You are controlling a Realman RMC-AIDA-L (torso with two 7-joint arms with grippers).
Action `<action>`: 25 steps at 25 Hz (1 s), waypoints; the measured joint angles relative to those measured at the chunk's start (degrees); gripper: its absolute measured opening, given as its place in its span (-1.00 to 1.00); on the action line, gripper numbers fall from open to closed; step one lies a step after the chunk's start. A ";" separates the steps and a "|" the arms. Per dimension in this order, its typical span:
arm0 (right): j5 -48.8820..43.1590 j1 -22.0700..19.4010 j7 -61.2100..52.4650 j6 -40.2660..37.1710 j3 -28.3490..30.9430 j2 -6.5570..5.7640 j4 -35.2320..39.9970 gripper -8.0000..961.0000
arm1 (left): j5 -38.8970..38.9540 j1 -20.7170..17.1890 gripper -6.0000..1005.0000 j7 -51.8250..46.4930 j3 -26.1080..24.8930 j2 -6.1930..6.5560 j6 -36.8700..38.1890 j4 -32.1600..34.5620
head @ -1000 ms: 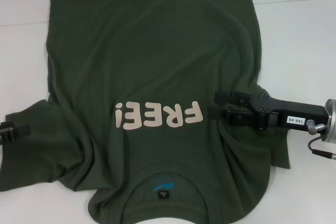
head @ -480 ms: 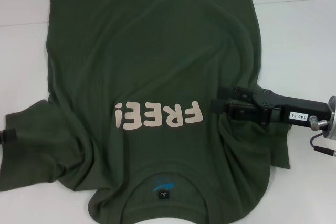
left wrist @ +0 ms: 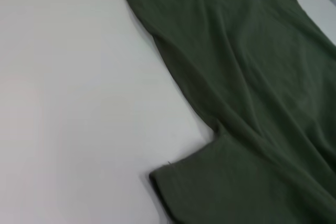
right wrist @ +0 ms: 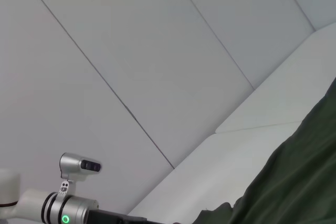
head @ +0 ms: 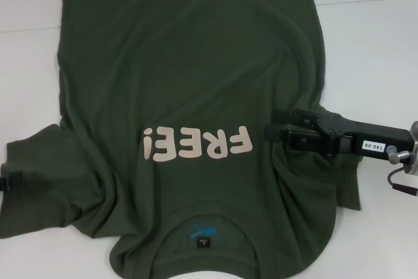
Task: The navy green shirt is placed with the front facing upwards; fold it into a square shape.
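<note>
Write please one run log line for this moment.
shirt: navy green shirt flat, front up, unfolded | right hand: over right sleeve, beside FREE print | left hand: at left sleeve edge

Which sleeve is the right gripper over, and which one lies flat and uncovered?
The right gripper is over the bunched sleeve on the robot's right side of the shirt. The left-side sleeve lies spread flat, uncovered.

Shirt edge, table and paneled wall

A fold of the green shirt [right wrist: 294, 182] fills one corner, lying on the white table [right wrist: 247, 145]. Behind rises a pale paneled wall [right wrist: 131, 51]; a grey arm [right wrist: 58, 203] with a lit green ring shows farther off.
</note>
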State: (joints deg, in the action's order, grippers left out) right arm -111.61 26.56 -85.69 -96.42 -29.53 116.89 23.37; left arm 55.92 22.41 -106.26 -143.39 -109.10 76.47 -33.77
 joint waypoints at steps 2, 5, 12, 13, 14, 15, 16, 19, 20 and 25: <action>0.00 -0.01 0.00 0.00 0.00 0.00 -0.04 0.91 | -0.42 0.12 0.60 0.00 0.03 -0.17 -0.10 0.01; 0.00 0.00 0.00 0.00 0.00 -0.01 -0.08 0.91 | -0.58 0.18 0.59 0.00 0.18 -0.30 0.03 0.02; 0.00 0.24 0.00 0.00 0.00 -0.01 -0.11 0.91 | -2.06 0.81 0.58 -0.19 0.43 -0.60 0.37 0.10; -0.01 0.25 0.00 0.00 0.00 0.00 -0.11 0.91 | -2.28 0.97 0.58 -0.27 0.42 -0.70 0.27 0.11; -0.01 0.25 0.00 0.00 0.00 0.00 -0.10 0.91 | -2.36 1.10 0.58 -0.31 0.41 -0.81 0.19 0.10; -0.01 0.25 0.00 0.00 0.00 0.00 -0.09 0.91 | -2.44 1.25 0.58 -0.32 0.41 -0.96 0.13 0.08; -0.01 0.25 0.00 0.00 0.00 0.00 -0.08 0.91 | -2.57 1.43 0.58 -0.31 0.43 -1.11 0.13 0.01; -0.01 0.21 0.00 0.01 0.00 0.02 -0.05 0.91 | -2.77 2.06 0.57 -0.27 0.55 -1.36 0.42 -0.05; -0.01 0.18 0.00 0.00 0.00 0.01 -0.07 0.91 | -2.77 2.29 0.57 -0.27 0.61 -1.39 0.54 -0.02; -0.01 -0.03 0.00 0.00 0.00 -0.03 -0.15 0.91 | -2.78 2.76 0.56 -0.28 0.74 -1.60 0.73 -0.02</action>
State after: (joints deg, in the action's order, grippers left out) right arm -111.62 26.52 -85.70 -96.42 -29.53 116.86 23.21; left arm 53.15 25.17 -106.54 -142.64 -110.70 77.20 -33.79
